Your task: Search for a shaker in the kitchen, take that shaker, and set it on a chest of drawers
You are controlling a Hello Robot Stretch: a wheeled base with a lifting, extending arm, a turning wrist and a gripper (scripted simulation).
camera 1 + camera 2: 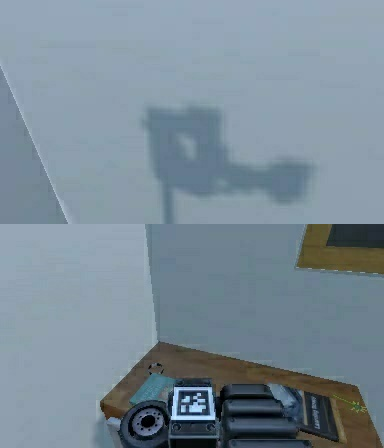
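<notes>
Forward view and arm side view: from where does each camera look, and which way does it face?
Forward view: sits on the robot, looks ahead and slightly down at a grey-blue wall; no part of the robot's body is in it.
Arm side view: sits on the robot's body, looks out to the arm's side into a room corner with a brown tabletop and a framed picture; the dark arm and its white marked square lie at the bottom edge.
Shared: both face bare wall; I can match no single thing.
</notes>
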